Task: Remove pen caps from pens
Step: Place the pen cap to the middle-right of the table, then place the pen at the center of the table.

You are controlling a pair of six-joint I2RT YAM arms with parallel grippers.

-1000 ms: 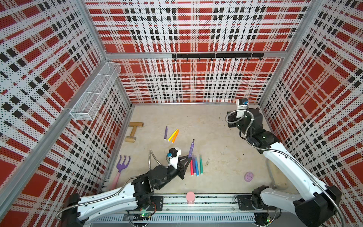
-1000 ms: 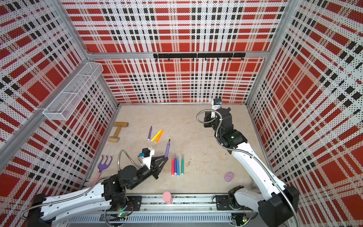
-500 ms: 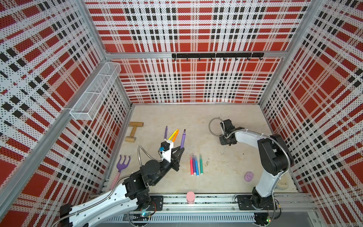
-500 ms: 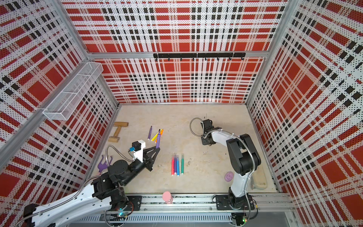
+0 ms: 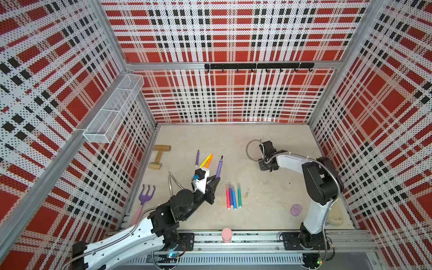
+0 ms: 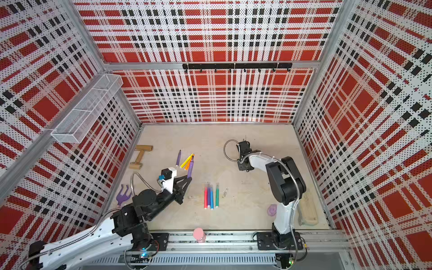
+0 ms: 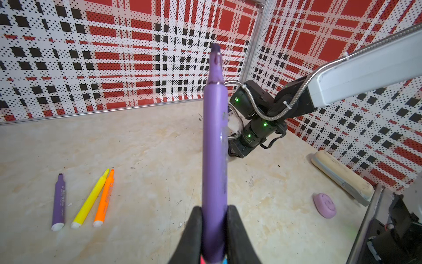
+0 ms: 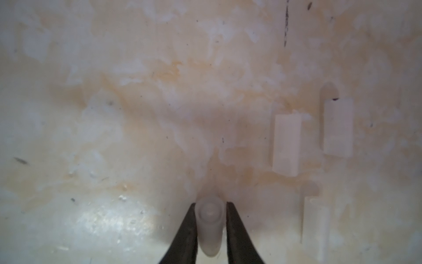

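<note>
On side wall [image 5: 58,77]: wire basket [image 5: 112,109] | left gripper [image 7: 214,209] clamps purple pen [image 7: 214,137]

I note: walls [image 5: 222,35] red-black-white plaid, dotted; table [image 5: 268,191] marbled beige. Held pen [image 7: 214,148] purple. Loose: purple pen [image 7: 59,201], yellow pen [image 7: 90,198], orange pen [image 7: 105,196], pink-red pen [image 5: 228,197], blue pen [image 5: 234,199], green pen [image 5: 239,195]. Cap [image 8: 209,226] milky white; disc [image 5: 296,210] lilac.
</note>
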